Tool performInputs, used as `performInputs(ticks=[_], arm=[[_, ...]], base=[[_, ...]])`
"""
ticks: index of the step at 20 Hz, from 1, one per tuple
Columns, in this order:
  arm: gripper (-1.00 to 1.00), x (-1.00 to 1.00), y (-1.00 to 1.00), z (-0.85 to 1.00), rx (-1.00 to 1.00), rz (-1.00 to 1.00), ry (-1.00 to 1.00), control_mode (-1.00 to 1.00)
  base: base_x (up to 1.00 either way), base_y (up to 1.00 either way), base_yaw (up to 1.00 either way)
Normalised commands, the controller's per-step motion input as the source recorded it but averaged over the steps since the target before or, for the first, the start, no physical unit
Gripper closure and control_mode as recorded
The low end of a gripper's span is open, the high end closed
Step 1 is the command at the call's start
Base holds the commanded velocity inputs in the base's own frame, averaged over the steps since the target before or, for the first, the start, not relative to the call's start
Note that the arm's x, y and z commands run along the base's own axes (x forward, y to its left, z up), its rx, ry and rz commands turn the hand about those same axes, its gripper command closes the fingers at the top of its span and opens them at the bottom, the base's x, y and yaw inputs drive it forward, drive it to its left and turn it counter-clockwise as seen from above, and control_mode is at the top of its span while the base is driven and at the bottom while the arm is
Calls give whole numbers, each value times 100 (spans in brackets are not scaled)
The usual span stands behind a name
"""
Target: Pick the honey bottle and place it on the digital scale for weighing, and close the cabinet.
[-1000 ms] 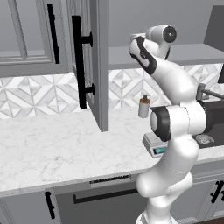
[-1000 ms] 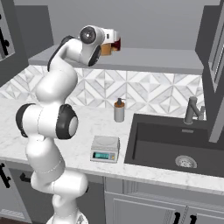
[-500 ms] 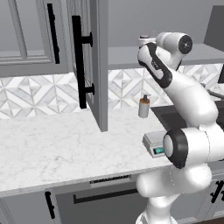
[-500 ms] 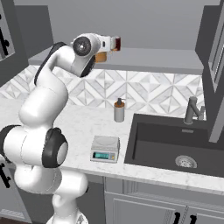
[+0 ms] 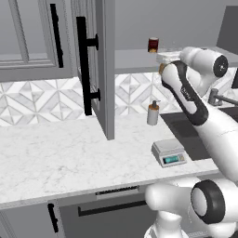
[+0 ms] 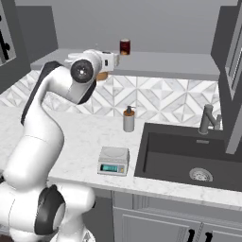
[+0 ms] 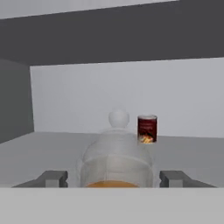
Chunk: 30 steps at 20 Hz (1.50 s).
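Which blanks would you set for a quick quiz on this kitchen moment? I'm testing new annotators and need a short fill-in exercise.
1. The honey bottle sits ___ the two fingers of the tool.
2. The door of the cabinet stands ___.
3. The weighing plate of the digital scale carries ___.
4. The dark-red jar stands on the cabinet's ___.

Missing words: between; open; nothing; shelf.

White marble counter [image 5: 56, 158] near me, geometric tile backsplash [image 6: 156, 97] on far wall, open grey wall cabinet above it, dark sink basin [image 6: 189, 160] to the right with grey faucet [image 6: 206, 119], grey base cabinets [image 6: 156, 222] with short black handles, flat even light
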Motion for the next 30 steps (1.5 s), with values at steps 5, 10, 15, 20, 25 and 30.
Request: performInputs(ticks=[5,10,15,20,25,30], arm=[[100,-87,-54,-75,0,47,1,-100],[100,-52,-25,-89,0,67,-1,-100],[100,-3,-25,-73,0,59,-1,-100],[100,25,-9,-74,-3,51,0,-100],[100,57,-14,-64,-1,36,0,-100],[100,30,-37,-60,0,28,-5,-100]], base=[[0,0,0],[0,0,0],[0,0,0],[0,0,0],[0,0,0],[0,0,0]])
